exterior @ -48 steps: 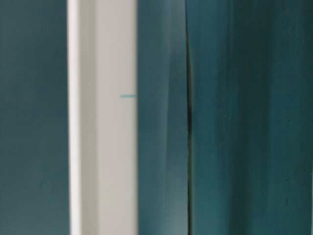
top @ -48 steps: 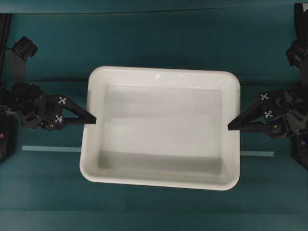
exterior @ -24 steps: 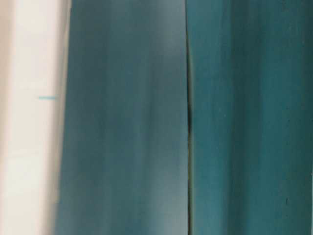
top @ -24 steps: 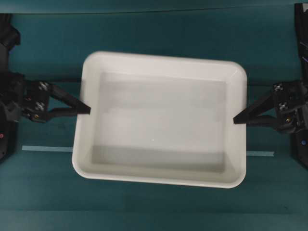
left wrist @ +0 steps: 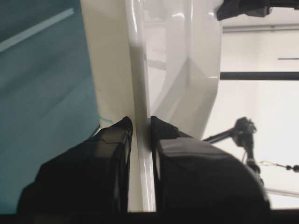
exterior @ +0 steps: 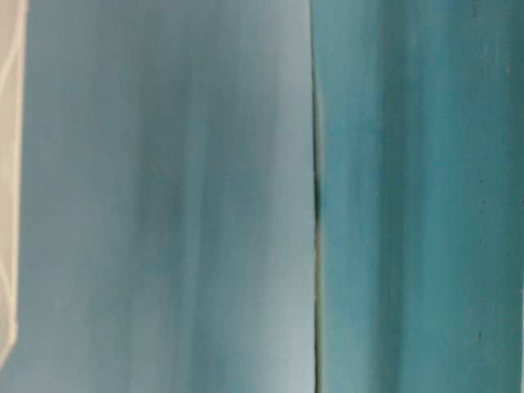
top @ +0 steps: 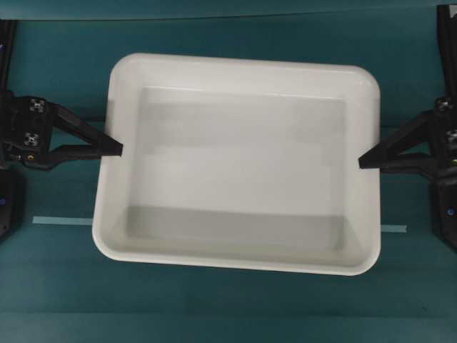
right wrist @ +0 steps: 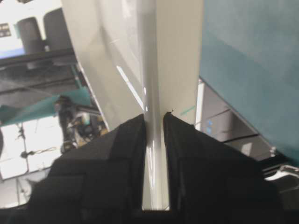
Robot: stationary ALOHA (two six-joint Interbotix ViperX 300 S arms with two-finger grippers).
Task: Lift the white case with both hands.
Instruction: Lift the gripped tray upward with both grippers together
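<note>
The white case (top: 243, 161) fills the middle of the overhead view, large and close to the camera, level and raised off the teal table. My left gripper (top: 118, 149) is shut on the rim of its left side. My right gripper (top: 361, 163) is shut on the rim of its right side. In the left wrist view the case's rim (left wrist: 140, 84) runs between the two black fingers of the left gripper (left wrist: 141, 122). The right wrist view shows the same rim (right wrist: 150, 70) pinched in the right gripper (right wrist: 154, 116). At table level only a sliver of the case (exterior: 8, 180) shows at the left edge.
A teal table surface (top: 235, 300) lies under the case, with a pale tape line (top: 63, 221) running across it. Black arm bases stand at the far left (top: 8, 207) and far right (top: 446, 214) edges.
The case has risen with both grippers: it looks larger in the overhead view, and it has slid almost out of the table-level view. Both grips have held.
</note>
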